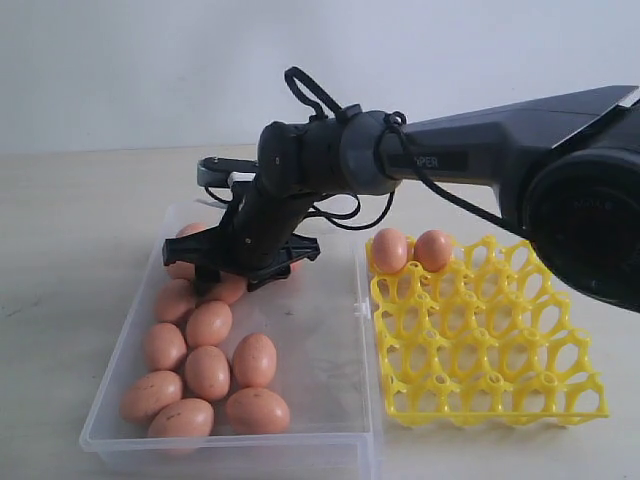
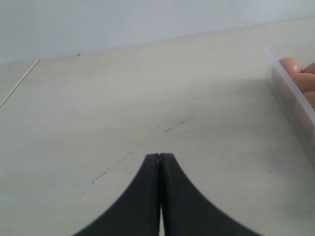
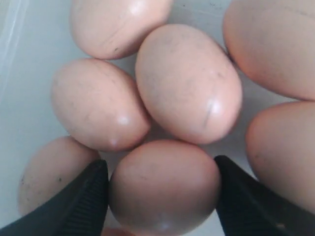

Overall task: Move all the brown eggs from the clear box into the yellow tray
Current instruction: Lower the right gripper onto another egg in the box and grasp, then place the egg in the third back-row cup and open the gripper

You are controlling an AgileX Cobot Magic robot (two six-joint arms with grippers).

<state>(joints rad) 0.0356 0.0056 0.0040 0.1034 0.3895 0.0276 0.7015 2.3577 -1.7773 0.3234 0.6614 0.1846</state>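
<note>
Brown eggs (image 1: 208,372) lay clustered in the clear box (image 1: 322,330); two more sat in back-row cups of the yellow tray (image 1: 500,350) beside it. Our right gripper (image 3: 160,163) stood open astride one egg (image 3: 165,196), its arm (image 1: 480,150) reaching over the tray. Our left gripper (image 2: 160,156) was closed above the table (image 2: 98,98).

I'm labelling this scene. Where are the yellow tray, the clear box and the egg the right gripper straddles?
yellow tray (image 1: 492,381), exterior view, front peg.
clear box (image 1: 250,455), exterior view, front wall.
straddled egg (image 3: 165,184), right wrist view, shell middle.
</note>
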